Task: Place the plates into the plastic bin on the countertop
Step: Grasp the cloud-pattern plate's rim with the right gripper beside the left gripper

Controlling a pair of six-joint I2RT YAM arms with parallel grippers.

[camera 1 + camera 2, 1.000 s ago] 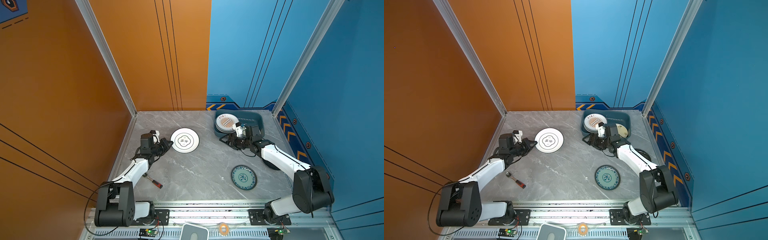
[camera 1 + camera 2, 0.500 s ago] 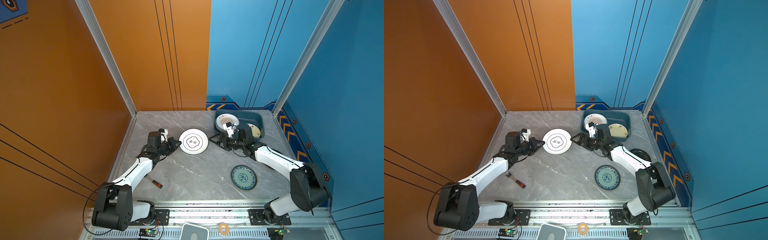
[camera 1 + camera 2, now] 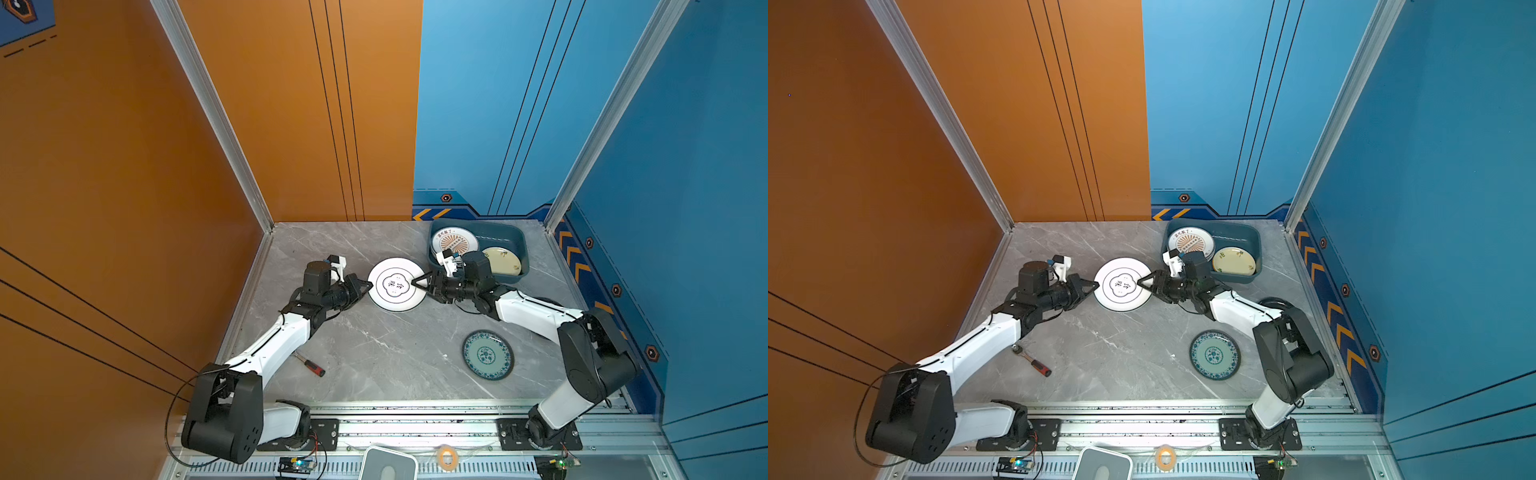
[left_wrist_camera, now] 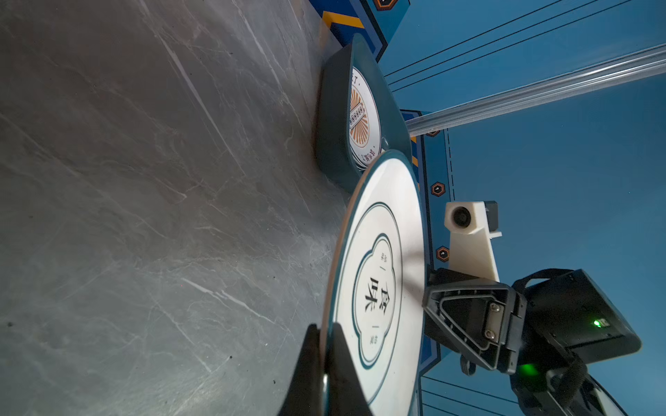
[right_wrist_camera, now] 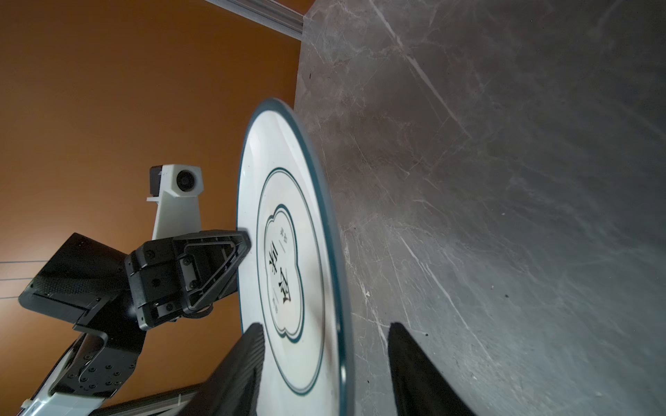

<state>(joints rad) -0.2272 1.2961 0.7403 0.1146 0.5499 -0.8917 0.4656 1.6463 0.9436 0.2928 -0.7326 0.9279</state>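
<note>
White plate with a dark green ring, mid-countertop, between my two grippers.
My left gripper was clamped on its left rim, fingers tight against both faces. My right gripper straddled the opposite rim with its jaws apart, a gap showing beside the plate's edge. It hung just beside the plastic bin, outside it. Inside the bin lay an orange-sunburst plate and a cream plate — while a teal-patterned plate and a screwdriver lay on the slab nearer my bases, well apart.
</note>
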